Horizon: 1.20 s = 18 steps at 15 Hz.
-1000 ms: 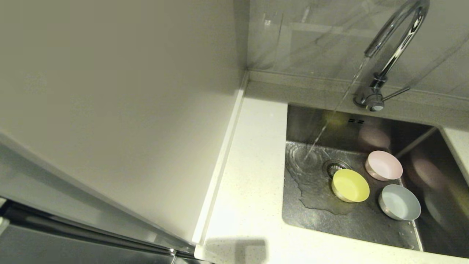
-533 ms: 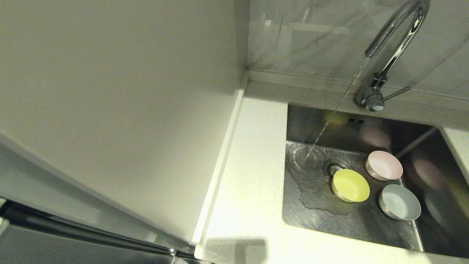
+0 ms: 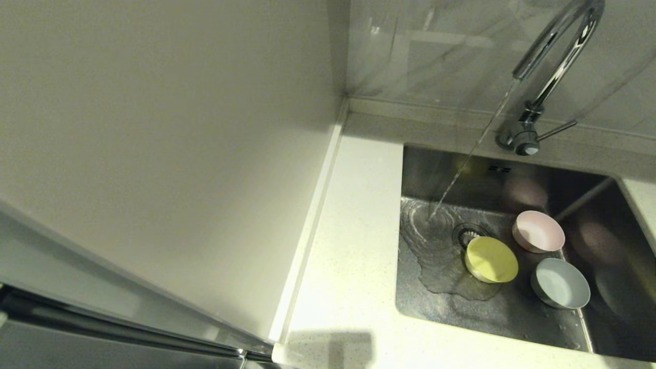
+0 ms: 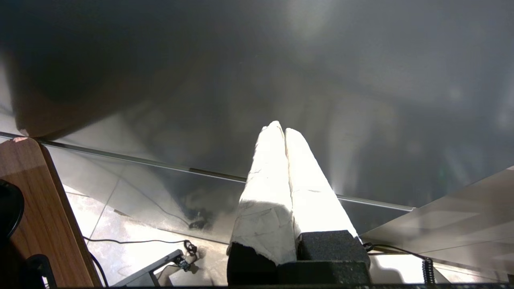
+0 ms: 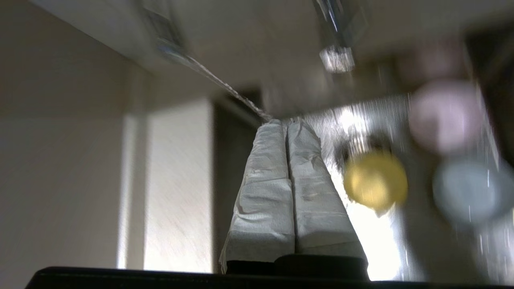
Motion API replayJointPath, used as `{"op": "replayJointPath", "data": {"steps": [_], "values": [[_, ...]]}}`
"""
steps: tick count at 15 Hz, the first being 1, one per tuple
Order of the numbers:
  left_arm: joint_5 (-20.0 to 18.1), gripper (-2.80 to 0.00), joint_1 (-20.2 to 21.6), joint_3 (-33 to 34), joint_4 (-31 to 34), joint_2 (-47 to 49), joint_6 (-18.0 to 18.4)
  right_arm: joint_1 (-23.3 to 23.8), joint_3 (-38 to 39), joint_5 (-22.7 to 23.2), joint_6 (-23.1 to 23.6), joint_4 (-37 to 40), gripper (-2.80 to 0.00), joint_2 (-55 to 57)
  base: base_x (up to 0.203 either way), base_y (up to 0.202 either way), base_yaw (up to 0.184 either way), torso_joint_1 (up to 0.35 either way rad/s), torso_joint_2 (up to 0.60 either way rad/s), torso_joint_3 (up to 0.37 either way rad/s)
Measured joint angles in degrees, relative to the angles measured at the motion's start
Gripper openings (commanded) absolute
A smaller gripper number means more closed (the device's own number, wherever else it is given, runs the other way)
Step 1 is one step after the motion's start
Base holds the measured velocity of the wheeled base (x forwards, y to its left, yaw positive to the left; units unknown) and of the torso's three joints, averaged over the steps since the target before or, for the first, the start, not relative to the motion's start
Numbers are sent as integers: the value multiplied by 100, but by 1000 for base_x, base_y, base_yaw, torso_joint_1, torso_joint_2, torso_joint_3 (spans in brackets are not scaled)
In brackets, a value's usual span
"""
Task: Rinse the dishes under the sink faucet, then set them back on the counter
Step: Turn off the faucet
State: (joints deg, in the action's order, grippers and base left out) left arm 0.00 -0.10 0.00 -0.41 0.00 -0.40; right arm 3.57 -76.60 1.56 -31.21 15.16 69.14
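Dishes (image 3: 538,231) all sitting in sink (image 3: 425,164), faucet (image 3: 556,56) running beside them, none rinsed or countered; right gripper (image 5: 287,122) pinched shut, holding nothing.

No readable text, label or number appears, though the right wrist view is blurred.

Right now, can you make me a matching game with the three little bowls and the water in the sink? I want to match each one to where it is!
Things:
1. matte yellow round bowl
2. matte pale pink round bowl
3. matte grey-blue round bowl
4. thin water stream

Places, as the head view shows them:
A. nearest the sink's front right
B. right beside the round metal drain strainer
C. landing left of the strainer
D. nearest the sink's back wall, right of the strainer

Pairs: 1-B, 2-D, 3-A, 4-C
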Motion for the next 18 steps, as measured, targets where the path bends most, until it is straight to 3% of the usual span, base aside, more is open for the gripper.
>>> {"op": "replayJointPath", "data": {"steps": [3,5,7,13,15,18], "values": [[0,-280,0,0,0,0,0,924,-227,1264,-94,687,-280,746,0,0,0,0,0,0],[0,-280,0,0,1,0,0,1441,-371,2272,-33,700,-280,1175,0,0,0,0,0,0],[-2,-280,0,0,0,0,-1,1755,-721,3053,-271,686,-280,1616,0,0,0,0,0,0],[-2,-280,0,0,0,0,0,2598,-1835,4371,-2238,677,-280,3085,0,0,0,0,0,0],[0,-280,0,0,0,0,-1,2987,-1957,4835,-2379,707,-280,3512,0,0,0,0,0,0],[0,-280,0,0,0,0,-1,3437,-2137,5946,-2410,1044,-280,4038,0,0,0,0,0,0]]}}
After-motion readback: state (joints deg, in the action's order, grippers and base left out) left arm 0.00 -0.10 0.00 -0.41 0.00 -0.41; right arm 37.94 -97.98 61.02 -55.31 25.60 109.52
